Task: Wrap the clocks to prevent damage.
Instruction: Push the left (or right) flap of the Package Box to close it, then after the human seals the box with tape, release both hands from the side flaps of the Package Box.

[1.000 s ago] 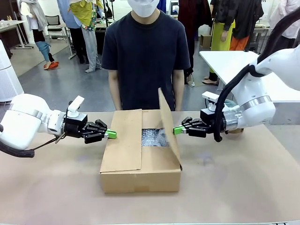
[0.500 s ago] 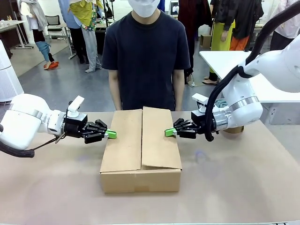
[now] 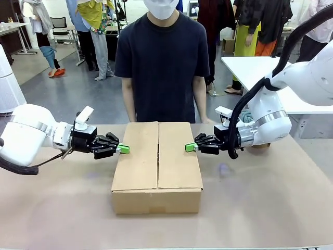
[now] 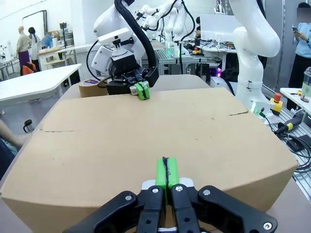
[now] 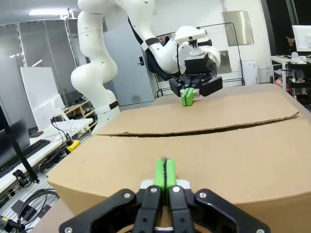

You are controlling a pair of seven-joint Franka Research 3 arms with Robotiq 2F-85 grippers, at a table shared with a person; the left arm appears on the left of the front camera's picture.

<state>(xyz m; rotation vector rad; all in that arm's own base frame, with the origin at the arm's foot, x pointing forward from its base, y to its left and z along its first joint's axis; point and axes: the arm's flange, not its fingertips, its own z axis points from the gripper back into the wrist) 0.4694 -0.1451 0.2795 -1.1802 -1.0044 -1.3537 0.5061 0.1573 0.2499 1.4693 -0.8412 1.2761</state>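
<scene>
Cardboard box (image 3: 156, 166) sits mid-desk (image 3: 270, 208), its top closed flat; left pincer (image 3: 125, 150), green pads pressed together on nothing, points at the box's upper left edge; right pincer (image 3: 189, 147), likewise pressed together, reaches over the top's right half; a person (image 3: 162, 62) stands behind.

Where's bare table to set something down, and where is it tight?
Bare table: the near-left and near-right corners, each between the box and a side edge. Crowded: the box's two sides, where the left gripper and right gripper sit shut at the flaps, and the far edge by the person.
</scene>
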